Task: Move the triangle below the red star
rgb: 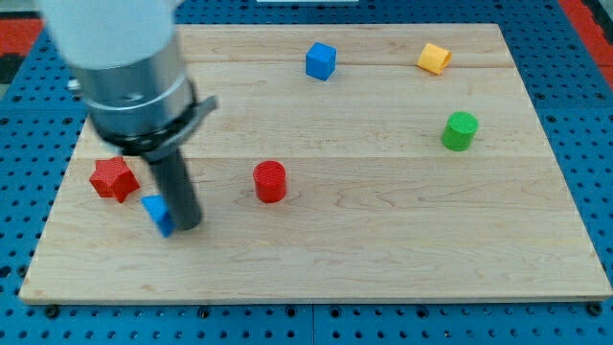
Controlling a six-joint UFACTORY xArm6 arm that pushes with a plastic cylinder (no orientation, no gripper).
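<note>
- Nearest the view's bottom, our tip [188, 227] rests on the pale wooden tabletop [383, 259], towards the view's left; the straight dark rod [175, 187] rises from it into the wide grey and white arm body [120, 57].
- We carry no claw, so there is nothing to release or clench; the rod's lower end is all that meets the blocks.
- The small blue triangle block [158, 214], the task's thing, sits touching our tip on its left side, partly hidden by the rod.
- The red star block [113, 178] lies just beside the triangle, up and to the view's left of it, so the triangle is below the star and slightly to its right; the two look close but apart.
- The red cylinder block [270, 181] stands near the middle, well apart from our tip on the view's right.
- Farther right, the green cylinder block [460, 130] stands alone.
- Towards the view's top, the blue cube block [321, 60] sits near the centre.
- The yellow block [434, 58], its shape hard to make out, lies at the top right.
- Around the tabletop we see a blue perforated base [575, 321].
</note>
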